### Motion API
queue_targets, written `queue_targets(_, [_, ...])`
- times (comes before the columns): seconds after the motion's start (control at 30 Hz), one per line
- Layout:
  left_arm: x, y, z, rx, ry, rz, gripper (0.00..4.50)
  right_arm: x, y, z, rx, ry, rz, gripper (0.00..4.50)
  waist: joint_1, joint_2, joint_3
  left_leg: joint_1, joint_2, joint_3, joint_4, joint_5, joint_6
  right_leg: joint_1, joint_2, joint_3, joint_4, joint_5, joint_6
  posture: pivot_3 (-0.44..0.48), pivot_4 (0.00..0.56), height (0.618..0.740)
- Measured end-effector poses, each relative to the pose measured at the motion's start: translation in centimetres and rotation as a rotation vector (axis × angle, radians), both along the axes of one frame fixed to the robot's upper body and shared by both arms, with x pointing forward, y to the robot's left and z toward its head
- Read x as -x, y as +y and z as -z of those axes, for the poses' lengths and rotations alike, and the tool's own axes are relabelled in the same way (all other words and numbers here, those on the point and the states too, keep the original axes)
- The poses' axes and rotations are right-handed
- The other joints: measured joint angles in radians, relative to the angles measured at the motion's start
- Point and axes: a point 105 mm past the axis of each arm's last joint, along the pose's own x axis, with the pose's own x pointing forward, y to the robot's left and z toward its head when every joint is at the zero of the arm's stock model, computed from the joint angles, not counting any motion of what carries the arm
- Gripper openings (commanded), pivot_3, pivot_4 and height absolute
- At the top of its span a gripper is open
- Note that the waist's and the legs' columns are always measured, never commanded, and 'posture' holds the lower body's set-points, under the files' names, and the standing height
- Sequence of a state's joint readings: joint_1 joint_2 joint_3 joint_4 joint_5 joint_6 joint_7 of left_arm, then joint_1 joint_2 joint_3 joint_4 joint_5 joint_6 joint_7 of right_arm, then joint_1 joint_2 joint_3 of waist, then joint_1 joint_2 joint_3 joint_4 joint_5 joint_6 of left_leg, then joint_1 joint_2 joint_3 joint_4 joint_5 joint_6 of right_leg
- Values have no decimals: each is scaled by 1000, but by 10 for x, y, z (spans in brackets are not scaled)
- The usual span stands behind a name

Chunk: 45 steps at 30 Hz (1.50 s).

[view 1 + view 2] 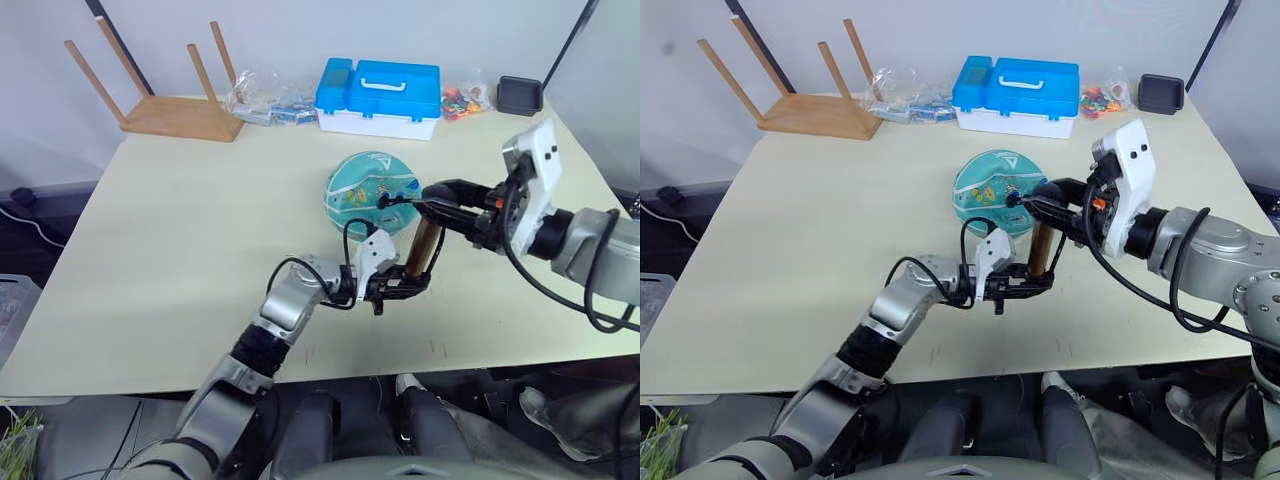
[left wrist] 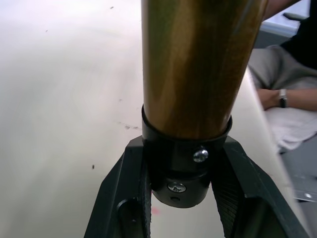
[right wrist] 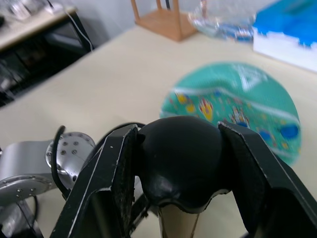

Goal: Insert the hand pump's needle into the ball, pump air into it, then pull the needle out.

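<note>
While left pincer (image 1: pixel 402 287) clamps hand pump (image 1: pixel 424 247) base; right pincer (image 1: pixel 432 198) grips handle

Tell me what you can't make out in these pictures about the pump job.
- Needle: too small to see in the eye views; whether it is in the ball is unclear.
- Hand pump handle: covered by the right hand.
- Pump's base cap: clamped in the left hand.

An upturned wooden stool (image 1: pixel 165 95) sits at the table's (image 1: pixel 180 250) 11 o'clock, a blue-lidded case (image 1: pixel 380 97) at 12.
</note>
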<state>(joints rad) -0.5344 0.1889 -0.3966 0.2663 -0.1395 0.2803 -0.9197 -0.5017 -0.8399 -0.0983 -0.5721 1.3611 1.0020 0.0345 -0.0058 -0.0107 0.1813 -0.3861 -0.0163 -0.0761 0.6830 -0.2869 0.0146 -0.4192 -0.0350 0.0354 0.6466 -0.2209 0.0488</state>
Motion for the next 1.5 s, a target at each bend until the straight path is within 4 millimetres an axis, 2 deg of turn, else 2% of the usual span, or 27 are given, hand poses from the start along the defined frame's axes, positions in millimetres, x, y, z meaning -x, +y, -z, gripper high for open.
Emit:
queue_targets(0.2, [-15, -7, 26, -32, -96, -60, 1141, -3, -5, 4, 29, -11, 23, 2048, -2, 0, 0, 0, 0, 0, 0, 0, 0, 0, 0, 0, 0, 0, 0, 0, 150, 740])
queue_targets(0.5, [-16, -14, 47, -44, -121, -81, 1140, -1, -6, -19, 23, -75, 13, 2048, 1, 0, 0, 0, 0, 0, 0, -1, 1, 0, 0, 0, 0, 0, 0, 0, 150, 740])
queue_targets(0.73, [-15, -17, 56, -65, -157, -67, 1140, 5, -6, -31, 30, -107, 10, 2048, 20, 0, -1, 3, -1, 0, 1, -1, 2, 4, -1, 0, -1, 1, 1, 0, 150, 740])
queue_targets(0.83, [-16, -17, 56, -67, -162, -63, 1139, 7, -5, -41, 39, -128, 0, 2048, 19, 0, -1, 3, -1, 0, 1, -1, 2, 4, -1, 0, -1, 1, 2, 0, 150, 740])
queue_targets(1.0, [-14, -17, 57, -64, -166, -57, 1137, 13, -9, -68, 78, -156, -24, 2048, 20, 0, -1, 3, -1, 0, 1, -1, 2, 4, -1, -1, -2, 1, 1, 0, 150, 740])
queue_targets(1.13, [-13, -17, 58, -63, -166, -52, 1137, 15, -13, -73, 106, -130, -31, 2048, 20, 0, -1, 2, -1, 0, 0, -2, 3, 4, -2, 0, -2, 1, 1, 0, 150, 740])
queue_targets(1.27, [-13, -17, 59, -62, -162, -47, 1137, 15, -10, -70, 94, -127, -53, 2048, 20, 0, -1, 2, 0, 0, 0, -2, 4, 4, -2, 0, -3, 1, 1, 0, 150, 740])
queue_targets(1.33, [-12, -15, 61, -65, -153, -47, 1137, 11, -11, -61, 65, -125, -51, 2048, 20, -6, -8, 3, 0, -1, -1, -3, 5, 6, -2, -2, -4, 1, 1, 0, 150, 740])
queue_targets(1.47, [-13, -12, 65, -68, -135, -57, 1131, 0, -18, -22, 20, -90, -16, 2048, 16, -9, -24, 6, 0, 1, -1, -4, 6, 7, -2, -1, -4, 1, 1, 0, 150, 740])
queue_targets(1.5, [-13, -10, 67, -67, -126, -66, 1131, -2, -18, -7, 6, -81, -16, 2048, 15, -10, -28, 7, 1, 1, -1, -4, 7, 8, 0, 0, -4, 1, 1, 0, 150, 740])
